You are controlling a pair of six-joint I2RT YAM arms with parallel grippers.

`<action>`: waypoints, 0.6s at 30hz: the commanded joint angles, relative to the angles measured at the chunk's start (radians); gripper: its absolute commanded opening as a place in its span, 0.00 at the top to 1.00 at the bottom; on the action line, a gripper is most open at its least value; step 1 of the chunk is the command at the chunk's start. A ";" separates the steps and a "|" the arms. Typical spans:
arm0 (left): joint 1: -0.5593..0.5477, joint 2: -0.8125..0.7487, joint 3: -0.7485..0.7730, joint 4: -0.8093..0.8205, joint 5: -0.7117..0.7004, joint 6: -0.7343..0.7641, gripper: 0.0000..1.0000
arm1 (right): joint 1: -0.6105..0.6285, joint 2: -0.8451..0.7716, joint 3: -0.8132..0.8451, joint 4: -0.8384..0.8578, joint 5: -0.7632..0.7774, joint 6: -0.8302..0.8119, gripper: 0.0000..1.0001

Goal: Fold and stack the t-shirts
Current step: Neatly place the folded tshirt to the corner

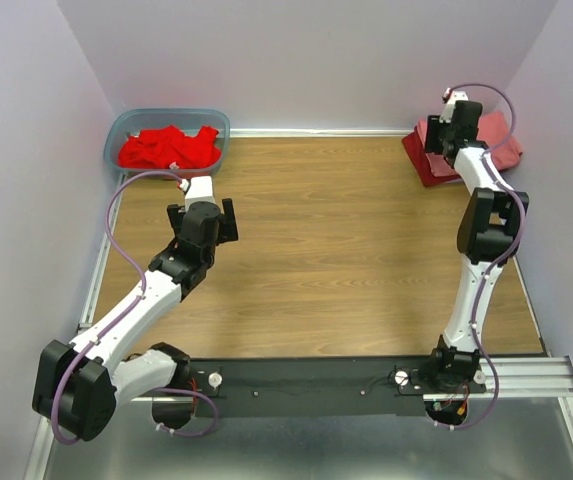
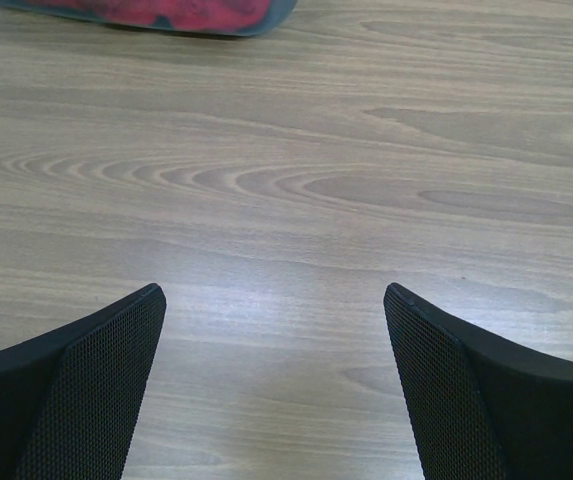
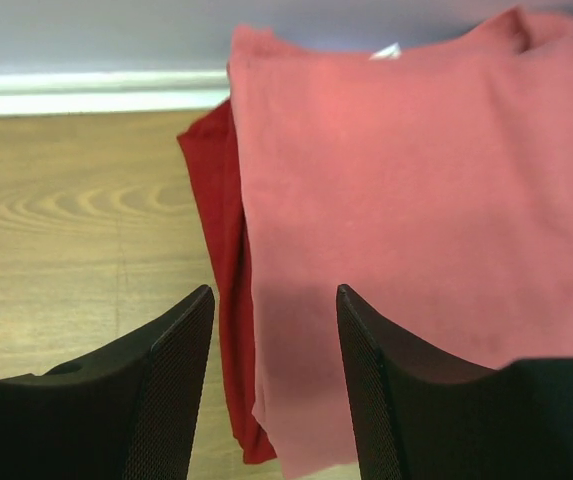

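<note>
Before my jaws I counted two folded tees: one salmon-pink tee and one crimson tee. One tub held red tees whose number I could not tell.

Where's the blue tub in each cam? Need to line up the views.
Top external: tub in the far left corner, red shirts inside.
Left wrist: only its near wall shows, along the top edge, left of centre.
Right wrist: not in view.
Shared landmark: the wood-grain tabletop, seen in all three.

Spread left end effector over wood table, tub beyond
</note>
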 commanded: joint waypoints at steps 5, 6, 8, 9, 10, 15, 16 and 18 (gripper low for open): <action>0.006 -0.015 0.022 0.020 -0.023 -0.008 0.03 | 0.015 0.107 0.035 -0.032 0.019 -0.054 0.38; 0.005 -0.013 0.024 0.018 -0.020 -0.008 0.03 | 0.016 0.124 0.046 -0.032 0.025 -0.057 0.39; 0.006 -0.010 0.024 0.020 -0.014 -0.008 0.03 | 0.016 0.135 0.047 -0.032 0.033 -0.061 0.39; 0.005 -0.006 0.022 0.021 -0.009 -0.007 0.03 | 0.016 0.152 0.058 -0.033 0.036 -0.066 0.39; 0.006 -0.004 0.024 0.020 -0.007 -0.007 0.03 | 0.018 0.161 0.059 -0.035 0.038 -0.069 0.41; 0.005 0.004 0.024 0.021 -0.006 -0.005 0.03 | 0.032 0.180 0.069 -0.046 0.038 -0.067 0.69; 0.005 0.004 0.025 0.020 -0.004 -0.007 0.03 | 0.035 0.177 0.060 -0.047 0.036 -0.066 0.76; 0.005 0.004 0.027 0.020 -0.004 -0.003 0.03 | 0.049 0.164 0.052 -0.047 0.027 -0.066 0.88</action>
